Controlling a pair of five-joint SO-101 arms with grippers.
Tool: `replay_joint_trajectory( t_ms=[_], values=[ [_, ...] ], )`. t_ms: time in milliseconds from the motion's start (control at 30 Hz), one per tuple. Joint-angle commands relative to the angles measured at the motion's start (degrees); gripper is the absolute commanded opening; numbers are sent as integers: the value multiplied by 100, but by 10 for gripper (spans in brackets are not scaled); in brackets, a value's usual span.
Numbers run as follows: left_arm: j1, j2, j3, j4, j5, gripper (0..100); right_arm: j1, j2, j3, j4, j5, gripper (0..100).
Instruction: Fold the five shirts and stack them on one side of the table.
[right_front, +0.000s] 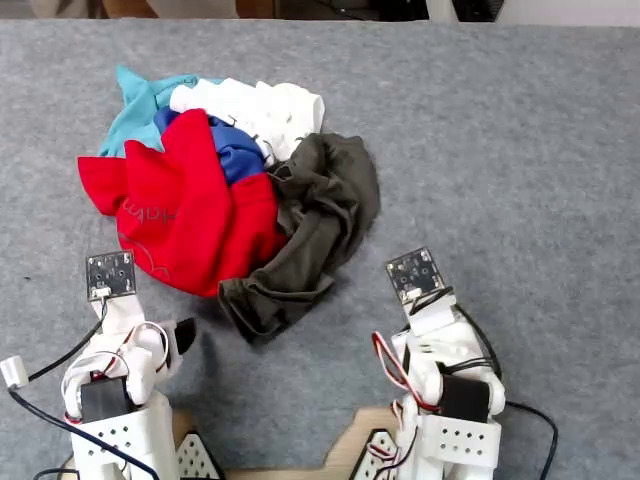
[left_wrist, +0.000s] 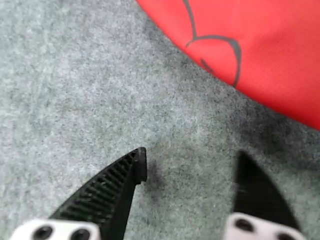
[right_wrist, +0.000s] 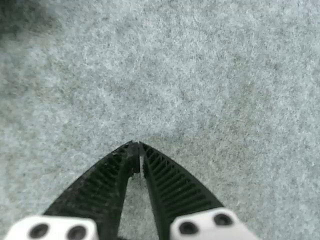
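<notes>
The shirts lie unfolded in one crumpled heap (right_front: 262, 200) on the left far part of the bench (right_front: 520, 150): red shirt (right_front: 190, 215) nearest, dark shirt (right_front: 325, 215) on its right, blue shirt (right_front: 235, 152), teal shirt (right_front: 138, 112) and white shirt (right_front: 255, 108) behind. The left gripper (left_wrist: 192, 152) hangs over bare bench just beside the red shirt's edge, fingers spread. The right gripper (right_wrist: 137, 146) is right of the heap, fingers pressed together.

robot lab, grey felt-covered table (right_front: 520, 150)
</notes>
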Motion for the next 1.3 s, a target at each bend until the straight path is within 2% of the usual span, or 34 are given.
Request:
replay_joint_trajectory(
  t_ms=[0,100,233,333,567,733,833,1033,1267],
  values=[
    [167,-57,62,-545,44,484,-66,-338,13,18,-18,5],
    [308,-57,9,-1292,44,512,-66,-338,13,18,-18,5],
    [457,-57,-519,-1785,44,477,-66,-338,13,18,-18,5],
    [853,-57,-993,-1837,167,414,-66,-338,13,18,-18,5],
    [1336,-31,-2207,-1811,1204,238,-66,-338,13,18,-18,5],
    [1354,13,-2989,-1811,1222,174,-66,-338,13,18,-18,5],
    [1723,198,-3059,-1846,1064,178,-66,-338,13,18,-18,5],
    [1996,1525,-3508,-2145,1319,178,-66,-338,13,18,-18,5],
    [2013,4462,-5222,-2215,1960,176,-66,-338,13,18,-18,5]
  ],
)
